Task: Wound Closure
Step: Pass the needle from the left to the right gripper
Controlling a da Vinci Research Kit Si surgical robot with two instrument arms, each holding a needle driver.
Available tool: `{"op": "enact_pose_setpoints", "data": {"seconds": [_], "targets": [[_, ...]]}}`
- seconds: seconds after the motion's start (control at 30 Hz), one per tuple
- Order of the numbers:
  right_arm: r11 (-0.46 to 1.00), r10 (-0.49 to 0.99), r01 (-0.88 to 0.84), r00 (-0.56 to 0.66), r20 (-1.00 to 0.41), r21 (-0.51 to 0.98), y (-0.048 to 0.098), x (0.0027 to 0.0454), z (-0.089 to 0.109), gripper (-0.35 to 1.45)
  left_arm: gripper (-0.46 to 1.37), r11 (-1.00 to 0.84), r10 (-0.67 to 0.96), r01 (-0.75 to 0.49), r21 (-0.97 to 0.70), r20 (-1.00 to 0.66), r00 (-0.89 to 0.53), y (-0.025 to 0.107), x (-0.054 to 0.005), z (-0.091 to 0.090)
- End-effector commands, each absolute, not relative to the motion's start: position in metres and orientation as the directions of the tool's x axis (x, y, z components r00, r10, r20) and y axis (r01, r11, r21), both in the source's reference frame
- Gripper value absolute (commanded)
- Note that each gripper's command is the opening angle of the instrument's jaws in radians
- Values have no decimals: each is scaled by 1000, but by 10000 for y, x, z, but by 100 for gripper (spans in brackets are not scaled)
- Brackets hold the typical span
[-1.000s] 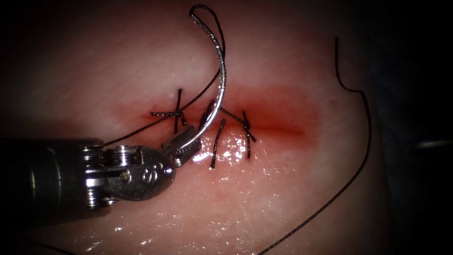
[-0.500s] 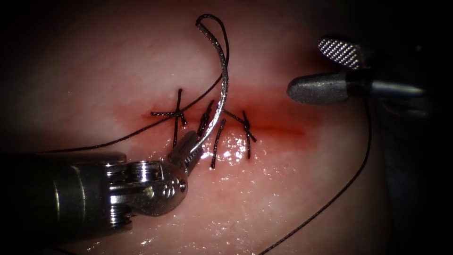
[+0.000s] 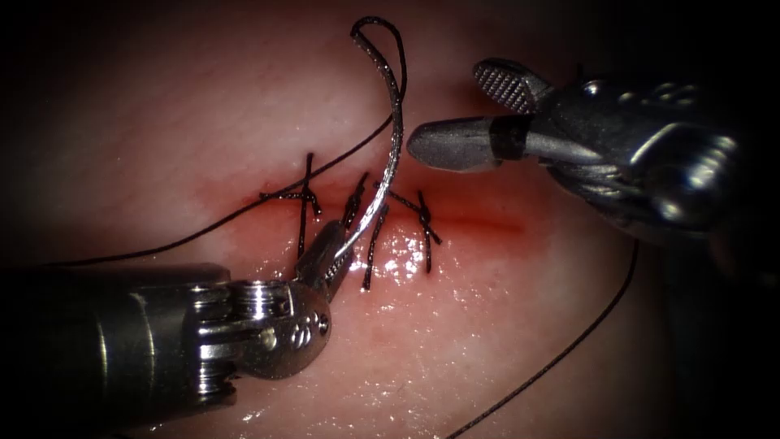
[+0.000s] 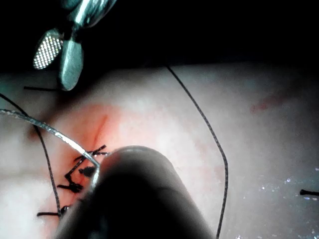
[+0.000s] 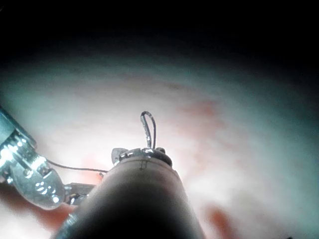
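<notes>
The left tool (image 3: pixel 331 254) comes in from the lower left, its jaws shut on the curved needle (image 3: pixel 393 138) near its pointed end. The needle arcs up free of the tissue (image 3: pixel 504 325), over the middle of the cut (image 3: pixel 479 218). Thread (image 3: pixel 244 213) leaves the needle's upper end, loops and trails off to the left. The right tool (image 3: pixel 445 108) has open jaws holding nothing, just right of the needle's mid-curve. The left wrist view has the needle (image 4: pixel 50 130) and the right tool's open jaws. The right wrist view has the needle's upper end (image 5: pixel 148 128) and the left tool (image 5: pixel 30 174).
Three dark stitches with cut ends cross the cut; one stitch (image 3: pixel 305 197) is at the left, another stitch (image 3: pixel 424 221) right of the needle. Red fluid (image 3: pixel 455 207) tints the tissue along the cut. A long strand of thread (image 3: pixel 569 349) curves down the right side.
The right tool came in from the right with open jaws and moved left, close to the needle. The left tool shifted slightly right, still holding the needle.
</notes>
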State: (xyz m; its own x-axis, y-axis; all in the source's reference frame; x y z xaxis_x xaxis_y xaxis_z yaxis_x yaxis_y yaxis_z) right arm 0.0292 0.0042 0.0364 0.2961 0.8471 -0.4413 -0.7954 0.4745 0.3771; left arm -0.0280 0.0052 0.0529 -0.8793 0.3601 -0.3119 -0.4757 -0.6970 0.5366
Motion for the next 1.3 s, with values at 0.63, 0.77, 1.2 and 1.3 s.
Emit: {"op": "enact_pose_setpoints", "data": {"seconds": [0.63, 0.77, 1.2, 1.3], "targets": [[441, 835, -838, 250, -491, 322, 39, 309, 417, 75, -35, -703, 353, -464, 539, -301, -886, 51, -288, 515], [398, 850, -852, 204, -485, 341, 40, 309, 421, 65, -35, -701, 342, -454, 549, -301, -890, 51, -289, 514], [329, 881, -854, 124, -456, 403, 43, 314, 428, 58, -35, -695, 321, -437, 571, -298, -899, 51, -293, 514], [309, 888, -855, 104, -448, 416, 42, 315, 428, 38, -35, -695, 321, -437, 571, -297, -899, 50, -293, 513]]}}
